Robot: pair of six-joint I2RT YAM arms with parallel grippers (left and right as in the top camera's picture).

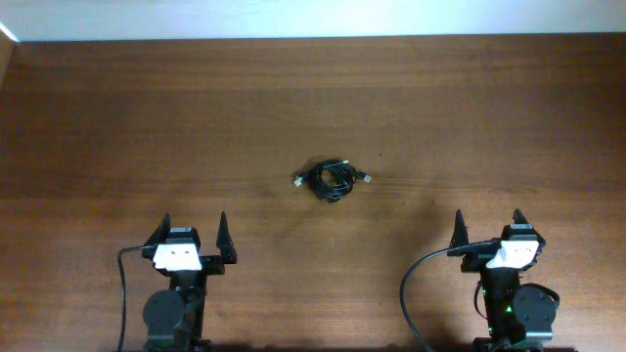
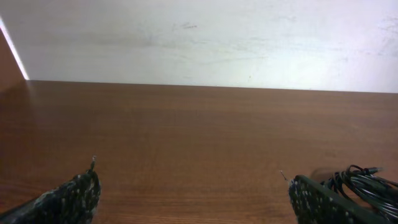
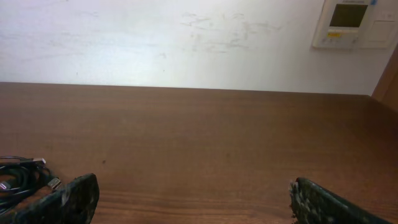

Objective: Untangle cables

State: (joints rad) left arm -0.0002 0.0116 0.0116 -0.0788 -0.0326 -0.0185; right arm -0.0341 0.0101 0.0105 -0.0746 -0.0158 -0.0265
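A small tangle of black cables (image 1: 334, 180) with metal plugs lies on the brown table near its middle. It shows at the lower right of the left wrist view (image 2: 367, 184) and at the lower left of the right wrist view (image 3: 18, 177). My left gripper (image 1: 194, 227) is open and empty, near the front edge, left of the cables. My right gripper (image 1: 491, 224) is open and empty, near the front edge, right of the cables. Both are well apart from the tangle.
The wooden table (image 1: 313, 108) runs back to a white wall. A wall control panel (image 3: 354, 23) shows in the right wrist view. Each arm's own black cable trails by its base (image 1: 416, 284).
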